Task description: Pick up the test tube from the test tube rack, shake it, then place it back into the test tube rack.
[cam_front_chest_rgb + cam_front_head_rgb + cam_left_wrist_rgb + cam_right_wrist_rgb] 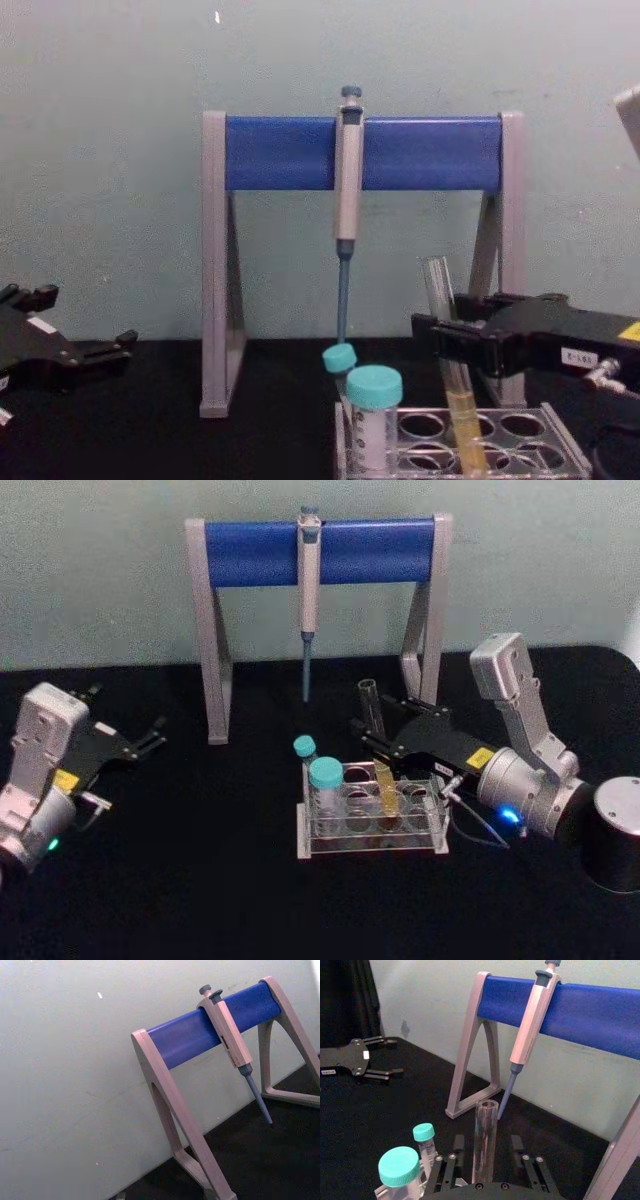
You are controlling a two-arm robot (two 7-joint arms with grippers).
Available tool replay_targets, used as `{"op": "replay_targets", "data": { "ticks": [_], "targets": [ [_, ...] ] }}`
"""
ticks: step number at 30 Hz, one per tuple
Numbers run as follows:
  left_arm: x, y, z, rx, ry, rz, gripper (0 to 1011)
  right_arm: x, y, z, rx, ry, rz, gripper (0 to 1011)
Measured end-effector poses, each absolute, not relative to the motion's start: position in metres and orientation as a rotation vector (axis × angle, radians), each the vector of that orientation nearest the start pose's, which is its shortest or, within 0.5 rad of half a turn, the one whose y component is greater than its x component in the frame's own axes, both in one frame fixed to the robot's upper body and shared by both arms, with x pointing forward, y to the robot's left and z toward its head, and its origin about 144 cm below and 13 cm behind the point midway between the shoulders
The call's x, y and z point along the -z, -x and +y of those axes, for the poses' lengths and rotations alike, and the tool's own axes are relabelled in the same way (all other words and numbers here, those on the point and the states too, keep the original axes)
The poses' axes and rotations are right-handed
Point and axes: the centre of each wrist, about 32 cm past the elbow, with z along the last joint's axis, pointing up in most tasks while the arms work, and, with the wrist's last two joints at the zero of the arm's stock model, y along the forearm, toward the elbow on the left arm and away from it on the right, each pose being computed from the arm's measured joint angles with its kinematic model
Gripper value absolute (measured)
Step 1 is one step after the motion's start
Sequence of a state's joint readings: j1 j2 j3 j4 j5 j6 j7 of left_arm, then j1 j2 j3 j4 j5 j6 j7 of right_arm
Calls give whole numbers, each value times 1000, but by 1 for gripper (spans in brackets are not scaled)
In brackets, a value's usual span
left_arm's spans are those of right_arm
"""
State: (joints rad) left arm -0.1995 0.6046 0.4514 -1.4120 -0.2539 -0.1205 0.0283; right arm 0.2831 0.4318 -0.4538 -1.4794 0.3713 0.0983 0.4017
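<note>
Seemingly poised to grip, the right claw [487,1140] sat with its fingers apart on either side of the test tube [438,285], just above the test tube rack [370,845] near the middle of the surface [200,880]. The tube stood slightly tilted in a rack hole, open-topped, with yellow liquid in its lower part. Thin, smooth glass like this was likely light, slippery and breakable. A gentle squeeze on the bare wall above the liquid looked the soundest hold. The left claw [155,735] rested, fingers apart, near the surface's left edge.
</note>
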Motion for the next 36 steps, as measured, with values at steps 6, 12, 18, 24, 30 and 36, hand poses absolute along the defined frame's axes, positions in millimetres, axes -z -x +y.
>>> {"op": "replay_targets", "data": {
  "ticks": [6, 12, 18, 24, 30, 36],
  "targets": [
    [-1140, -489, 310, -1248, -304, -285, 1002, -1179, -513, -235, 807, 172, -19, 412],
    [-1140, -489, 310, -1248, -304, -285, 1001, -1179, -513, -235, 807, 171, -18, 229],
    [-1140, -489, 310, -1248, -304, -285, 1001, -1181, -511, -239, 805, 119, -25, 229],
    [-1140, -489, 310, -1248, -304, -285, 1002, -1190, -508, -245, 805, 25, -13, 229],
    [-1140, -489, 310, -1248, -304, -285, 1002, -1197, -504, -251, 818, -84, -57, 229],
    [-1140, -489, 310, -1248, -304, -285, 1001, -1197, -502, -256, 829, -201, -146, 229]
  ]
}}
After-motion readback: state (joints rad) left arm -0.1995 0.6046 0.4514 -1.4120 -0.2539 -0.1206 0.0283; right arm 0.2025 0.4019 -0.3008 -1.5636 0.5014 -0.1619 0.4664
